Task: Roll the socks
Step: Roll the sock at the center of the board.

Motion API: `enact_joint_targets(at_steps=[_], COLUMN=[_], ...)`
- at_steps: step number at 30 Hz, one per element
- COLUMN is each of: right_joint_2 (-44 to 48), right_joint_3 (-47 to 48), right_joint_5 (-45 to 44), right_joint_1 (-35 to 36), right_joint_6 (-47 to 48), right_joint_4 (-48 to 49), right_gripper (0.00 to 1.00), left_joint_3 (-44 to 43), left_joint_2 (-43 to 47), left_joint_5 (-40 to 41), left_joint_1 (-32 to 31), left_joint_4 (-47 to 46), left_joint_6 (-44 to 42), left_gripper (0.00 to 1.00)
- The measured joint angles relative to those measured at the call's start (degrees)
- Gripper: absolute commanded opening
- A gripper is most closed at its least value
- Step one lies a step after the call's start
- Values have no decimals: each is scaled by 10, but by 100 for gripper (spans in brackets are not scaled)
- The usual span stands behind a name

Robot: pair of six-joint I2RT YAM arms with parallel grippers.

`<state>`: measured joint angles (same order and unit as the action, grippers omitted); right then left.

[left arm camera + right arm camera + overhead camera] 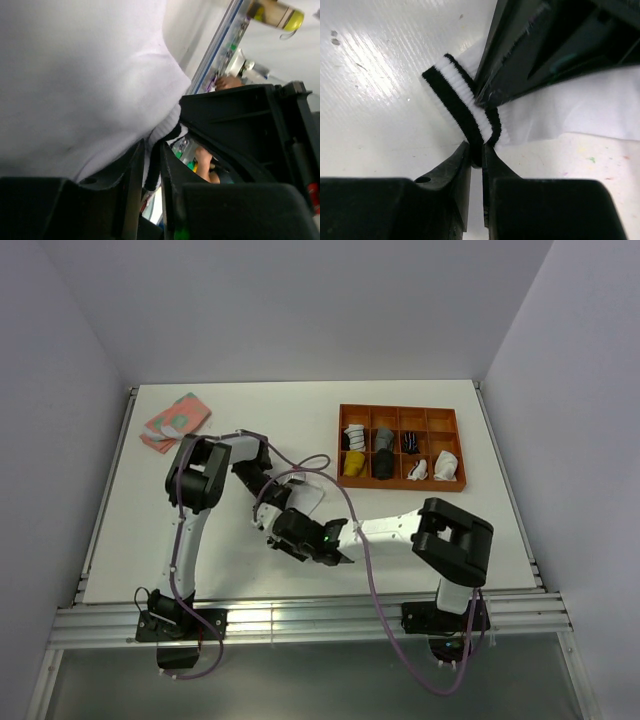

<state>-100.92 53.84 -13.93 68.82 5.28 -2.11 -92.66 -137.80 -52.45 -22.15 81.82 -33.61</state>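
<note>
The white sock (308,497) with black cuff bands lies mid-table between both arms. My right gripper (476,150) is shut on the folded cuff (454,97), pinching its black band at the fingertips. My left gripper (152,170) comes in from above with narrow jaws, and the same black cuff edge hangs between them. Its fingers (520,60) press on the cuff right beside mine in the right wrist view. White fabric (75,90) fills much of the left wrist view. In the top view the two grippers meet around the white sock. A pink sock with teal patches (176,421) lies at the far left.
An orange compartment tray (400,410) stands at the back right, with rolled socks in several of its compartments. The table's near edge and rail (300,615) run just in front of the arm bases. Purple cables loop over the middle of the table.
</note>
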Motion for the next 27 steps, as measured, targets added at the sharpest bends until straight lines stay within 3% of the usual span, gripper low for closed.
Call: enact_joint_targets(at_steps=[6, 13, 23, 27], right_joint_2=[16, 0, -90, -150], right_joint_3=[-11, 18, 137, 209], right_joint_5=[123, 250, 446, 530], right_joint_1=[-62, -111, -193, -225], right_joint_6=[-38, -64, -88, -83], right_joint_4=[8, -23, -136, -203], right_gripper=[5, 6, 8, 11], left_joint_3=[14, 96, 222, 274], left_joint_2=[30, 148, 324, 379], left_joint_5=[-17, -1, 70, 114], left_joint_1=[33, 70, 154, 176], left_joint_4=[-69, -230, -432, -491], left_joint_6=[29, 94, 164, 155], left_gripper=[27, 22, 21, 27])
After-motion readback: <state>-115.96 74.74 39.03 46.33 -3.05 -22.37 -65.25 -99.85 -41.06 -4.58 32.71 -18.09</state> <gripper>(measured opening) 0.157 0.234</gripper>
